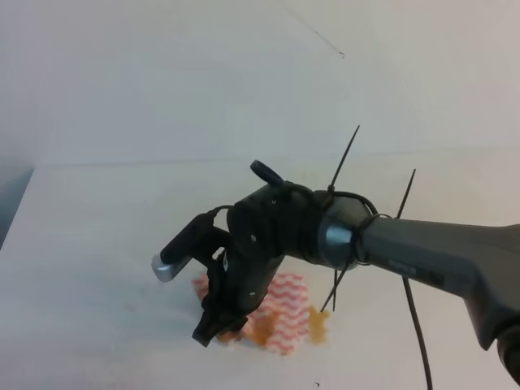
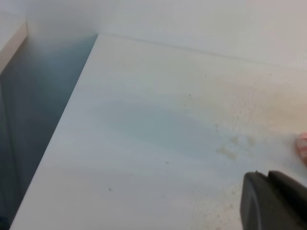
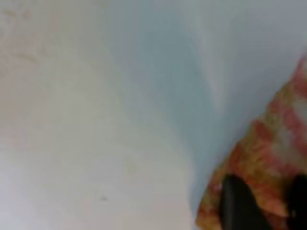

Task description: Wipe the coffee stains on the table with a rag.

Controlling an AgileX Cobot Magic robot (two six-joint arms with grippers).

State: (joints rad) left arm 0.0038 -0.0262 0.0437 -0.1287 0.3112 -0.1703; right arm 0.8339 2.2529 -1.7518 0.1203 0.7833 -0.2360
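The rag [image 1: 284, 309], pink-red and white zigzag with brown blotches, lies flat on the white table [image 1: 97, 244] near its front edge. An amber coffee stain [image 1: 317, 325] shows just past the rag's right edge. My right gripper [image 1: 218, 325] reaches in from the right and points down at the rag's left part. In the right wrist view its two dark fingers [image 3: 240, 206] stand apart over the rag [image 3: 273, 153], open, with cloth showing between them. In the left wrist view, faint tan specks [image 2: 235, 143] mark the table, and a dark part of the left gripper [image 2: 273, 201] fills the lower right corner.
The table's left edge [image 2: 72, 105] drops off to a dark gap beside a white wall. Thin black cable ties [image 1: 345, 158] stick up from the right arm [image 1: 422, 260]. A pink bit of the rag [image 2: 302, 146] peeks in at the left wrist view's right edge.
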